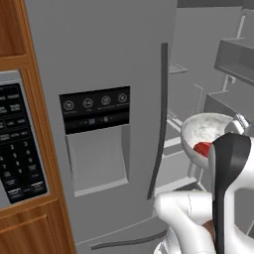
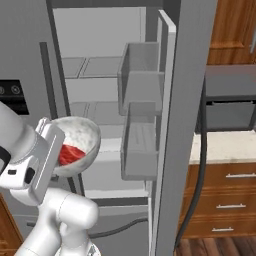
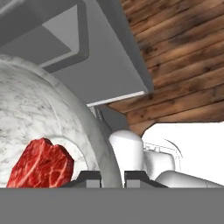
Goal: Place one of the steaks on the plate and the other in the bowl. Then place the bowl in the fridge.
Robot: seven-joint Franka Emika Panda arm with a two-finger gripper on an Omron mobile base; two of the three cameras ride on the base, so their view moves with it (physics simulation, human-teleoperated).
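Note:
My gripper [image 3: 113, 177] is shut on the rim of the whitish speckled bowl [image 3: 39, 113], one finger on each side of the wall. The bowl [image 2: 80, 134] hangs tilted in the air in front of the fridge's open right half. One red steak [image 3: 41, 164] lies inside it, seen also as the steak [image 1: 202, 148] and the steak [image 2: 70, 154]. The fridge [image 1: 99, 64] keeps its left door with the black dispenser panel closed. Its right door [image 2: 180, 125] is swung wide, baring the grey shelves [image 2: 97, 112]. The plate is out of view.
Door bins [image 2: 142, 75] jut from the open door just right of the bowl. A microwave keypad [image 1: 17, 144] in a wooden cabinet [image 1: 47, 163] sits left of the fridge. A counter [image 2: 230, 145] over drawers [image 2: 227, 200] stands beyond the open door.

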